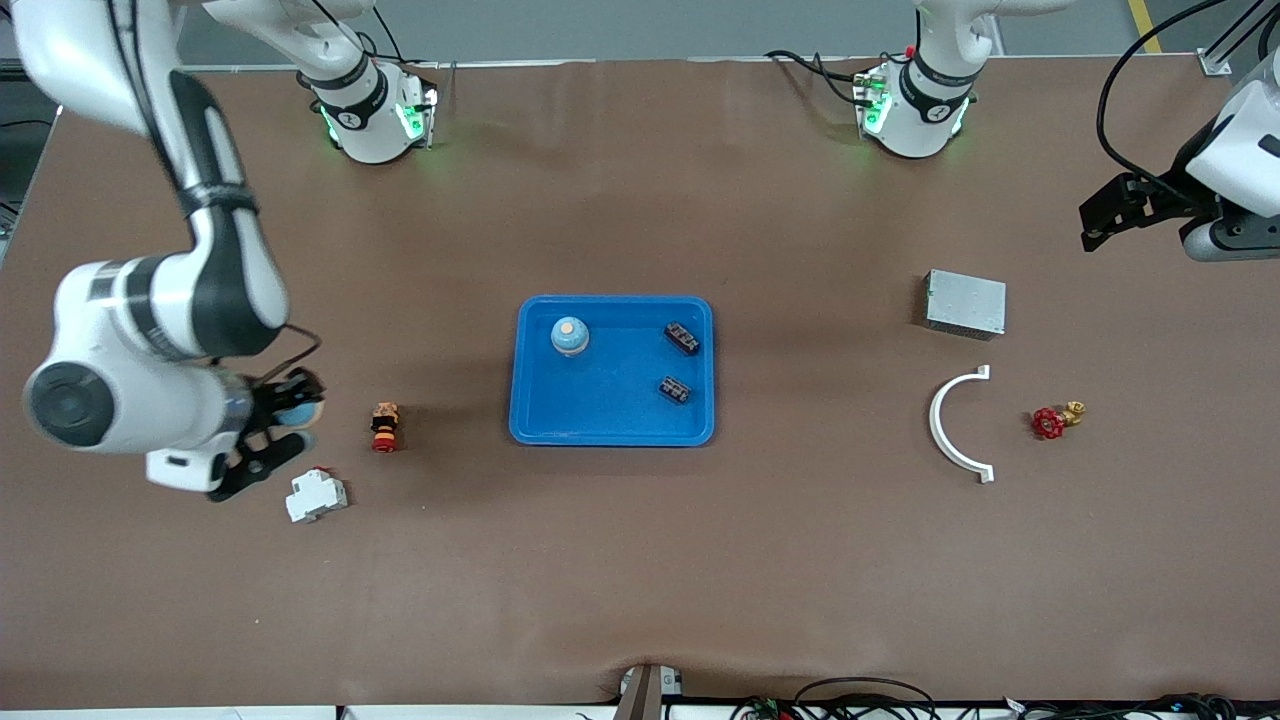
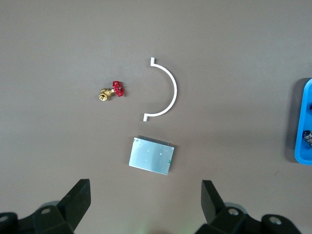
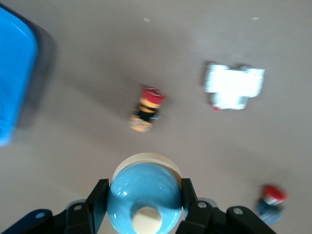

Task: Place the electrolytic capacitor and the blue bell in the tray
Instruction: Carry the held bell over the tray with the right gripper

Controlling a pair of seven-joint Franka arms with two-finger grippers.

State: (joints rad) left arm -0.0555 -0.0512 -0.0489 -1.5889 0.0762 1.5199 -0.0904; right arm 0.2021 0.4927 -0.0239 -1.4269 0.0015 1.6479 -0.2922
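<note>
- The right gripper [image 1: 285, 425] hangs over the table at the right arm's end, clamped tight on a blue bell [image 3: 144, 197]; the right wrist view shows the dome squeezed between both fingers [image 3: 97, 197].
- The blue tray [image 1: 612, 432] sits mid-table, well apart from that gripper. It already holds another blue bell-like dome [image 1: 569, 336] and two small dark parts [image 1: 682, 338], [image 1: 674, 389]; whether either is the capacitor I cannot tell.
- Near the right gripper on the table lie a red-and-yellow push button [image 1: 385, 427] and a white breaker block [image 1: 316, 495]. The right wrist view also shows a small red-capped part [image 3: 271, 202] close by.
- The left gripper [image 1: 1105, 215] waits over the left arm's end of the table, jaws spread wide and holding nothing. On the table at that end are a metal box [image 1: 965, 303], a white curved clip [image 1: 955, 425] and a red-handled brass valve [image 1: 1055, 418].
- The step in hand looks like carrying the gripped bell to the tray.
- Next move, I'd judge: swing the bell across above the push button, stop over a bare patch of tray floor, lower and let go.
</note>
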